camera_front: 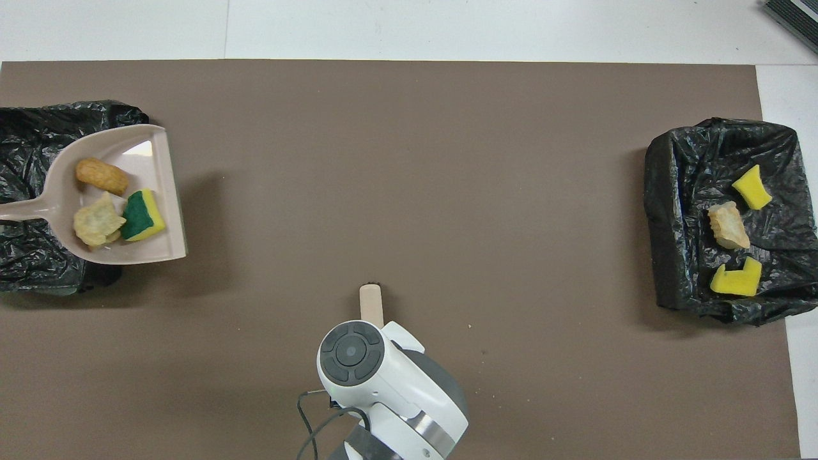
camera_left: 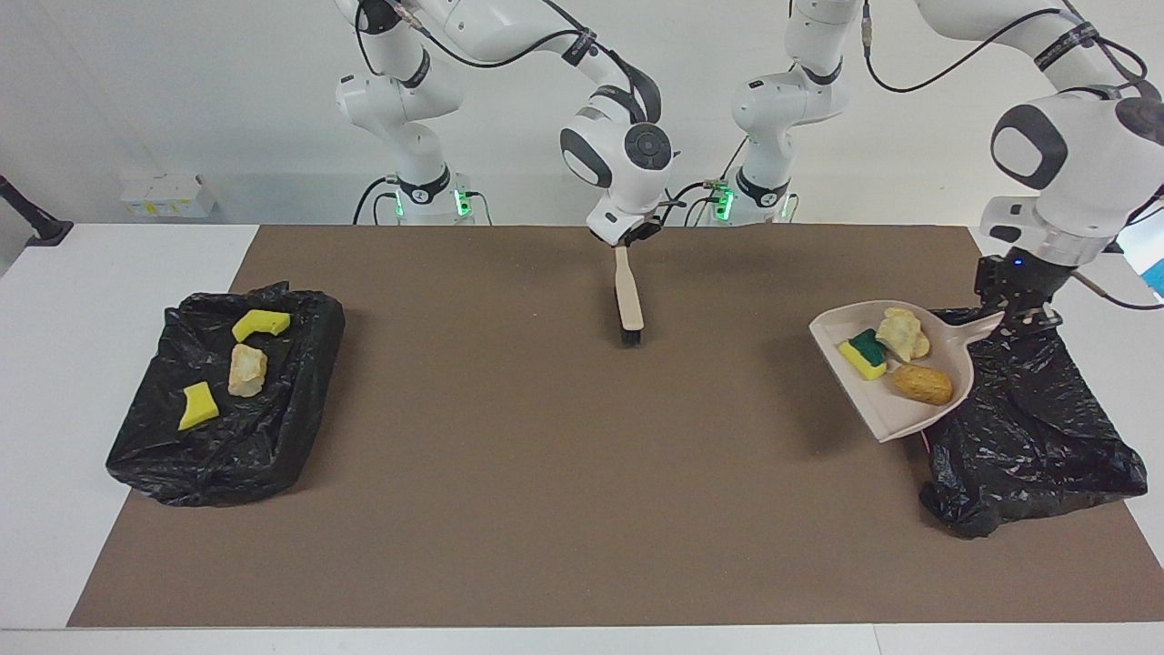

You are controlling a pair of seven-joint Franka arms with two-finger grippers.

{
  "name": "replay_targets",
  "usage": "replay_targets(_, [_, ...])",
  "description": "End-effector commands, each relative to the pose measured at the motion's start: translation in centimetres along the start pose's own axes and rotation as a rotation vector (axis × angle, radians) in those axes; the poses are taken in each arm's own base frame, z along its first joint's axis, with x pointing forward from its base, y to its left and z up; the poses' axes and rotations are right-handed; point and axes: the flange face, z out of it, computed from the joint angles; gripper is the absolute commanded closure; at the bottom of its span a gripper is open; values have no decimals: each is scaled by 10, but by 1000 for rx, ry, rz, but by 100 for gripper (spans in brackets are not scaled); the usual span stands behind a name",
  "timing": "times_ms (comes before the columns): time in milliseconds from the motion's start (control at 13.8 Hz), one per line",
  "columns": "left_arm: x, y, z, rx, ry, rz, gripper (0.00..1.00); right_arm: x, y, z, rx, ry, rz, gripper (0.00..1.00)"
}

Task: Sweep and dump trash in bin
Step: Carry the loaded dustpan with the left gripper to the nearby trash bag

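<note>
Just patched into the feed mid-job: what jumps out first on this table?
The loaded dustpan: the left gripper holds it by the handle in the air, over the edge of the black bin at the left arm's end, with sponge and bread scraps in it. The right gripper holds a brush nearly flat mid-table, bristles down. A second bin at the right arm's end holds three scraps.

Left gripper point(camera_left: 1017, 314) clamps dustpan point(camera_left: 873, 391) handle, pan with trash point(camera_left: 896, 355) raised over edge of bin point(camera_left: 1037, 428). Right gripper point(camera_left: 626, 244) grips brush point(camera_left: 627, 296), hanging mid-table. Three scraps point(camera_left: 236, 368) in second bin point(camera_left: 227, 446).
</note>
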Motion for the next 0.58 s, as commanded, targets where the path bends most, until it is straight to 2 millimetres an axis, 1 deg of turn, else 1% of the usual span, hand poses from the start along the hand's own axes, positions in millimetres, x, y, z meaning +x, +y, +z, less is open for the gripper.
replay_targets(0, [-68, -30, -14, 10, 1, -29, 100, 2, 6, 8, 27, -5, 22, 89])
replay_targets(72, [-92, -37, -20, 15, -7, -50, 100, 4, 6, 4, 20, -14, 24, 21])
replay_targets(145, [-113, -43, -26, 27, -18, -57, 100, 4, 3, -2, 23, -13, 22, 0])
replay_targets(217, [-122, -47, -30, 39, -23, -49, 100, 7, 4, -7, 21, -3, 20, 0])
replay_targets(289, [-126, -46, -31, 38, -31, -50, 100, 12, 5, -13, 28, 8, 24, 0])
replay_targets(362, [-130, -47, -32, 40, -68, -42, 100, 18, 8, -25, 37, 15, 32, 0])
replay_targets(434, [-131, -50, -33, 45, -118, -20, 100, 23, 11, -37, 37, 21, 37, 0])
replay_targets(506, [-127, -53, -31, 40, -192, 19, 100, 33, 19, -51, 36, 35, 47, 0])
